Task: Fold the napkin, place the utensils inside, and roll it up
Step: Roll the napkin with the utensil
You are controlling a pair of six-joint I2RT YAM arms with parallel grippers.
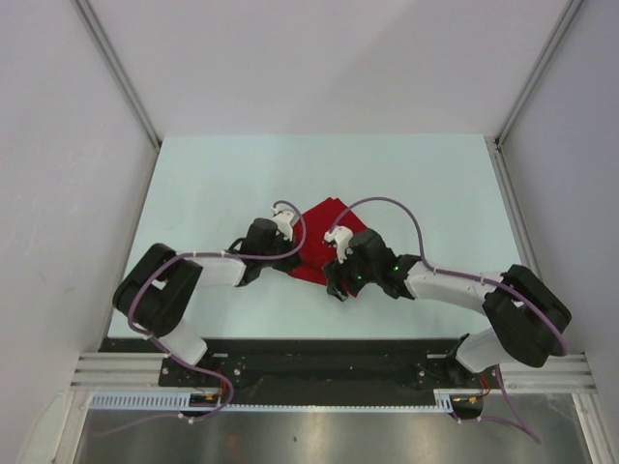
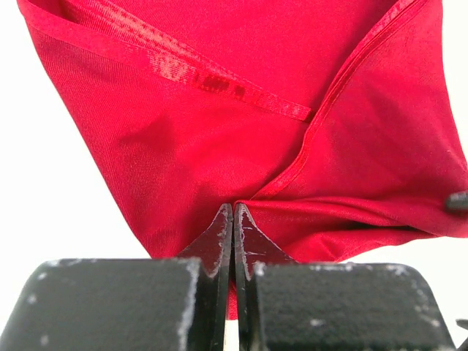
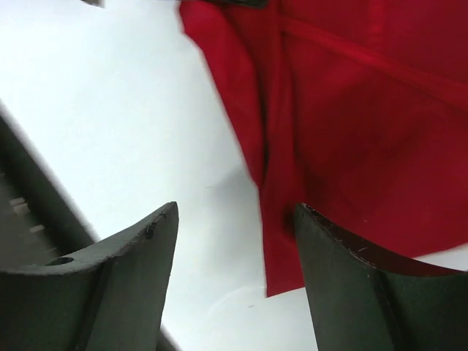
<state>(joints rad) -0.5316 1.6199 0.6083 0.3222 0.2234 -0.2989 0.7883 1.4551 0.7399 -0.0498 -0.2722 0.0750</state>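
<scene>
**Red napkin point(image 1: 324, 230) mid-fold, nothing tucked in yet**

The napkin sits in the middle of the bench point(image 1: 213, 184), between the two arms. It's lying in overlapping layers with the hemmed edges crossing each other. To me that reads as a fold in progress, not a tidy finished one.

The left hand point(image 2: 233, 212) has its fingers pressed together with a bit of the cloth's near-left edge pinched between them. The right hand point(image 3: 235, 212) is spread apart and holding nothing. It hovers at the cloth's near-right edge, one finger over red and the other over bare bench.

I can't spot the utensil in any view. My guess is that placing it and the whole roll-up are still to do, so early days.

The surface is plain, smooth and pale with a slight green tint. White panel walls point(image 1: 58, 145) stand on the left, right and far sides, with metal posts point(image 1: 116, 68) running to the far corners. A metal rail point(image 1: 319, 372) runs along the near edge, where the arms are bolted.
</scene>
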